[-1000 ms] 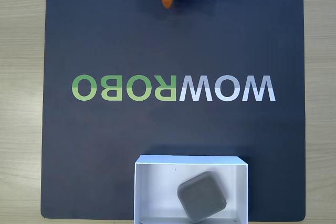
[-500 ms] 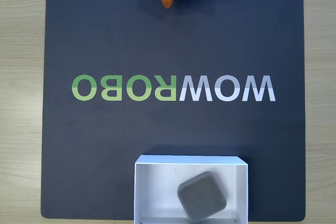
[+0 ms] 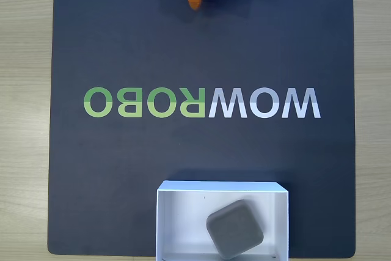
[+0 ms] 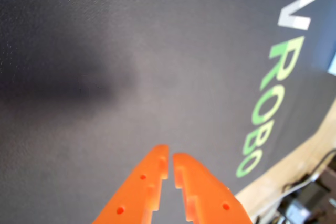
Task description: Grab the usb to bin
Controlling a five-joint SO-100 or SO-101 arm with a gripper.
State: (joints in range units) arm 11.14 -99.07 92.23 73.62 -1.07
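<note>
In the fixed view the grey usb [image 3: 235, 228] lay askew inside the white bin [image 3: 177, 224] at the dark mat's [image 3: 122, 169] near edge, while the orange gripper [image 4: 170, 157], tips nearly together and empty, hung over bare mat well apart.

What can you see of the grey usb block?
The usb is a small flat grey square block with rounded corners and a matte top. In the fixed view it lies turned at an angle on the floor of the white bin, right of centre and near the front wall, with nothing gripping it.
</note>
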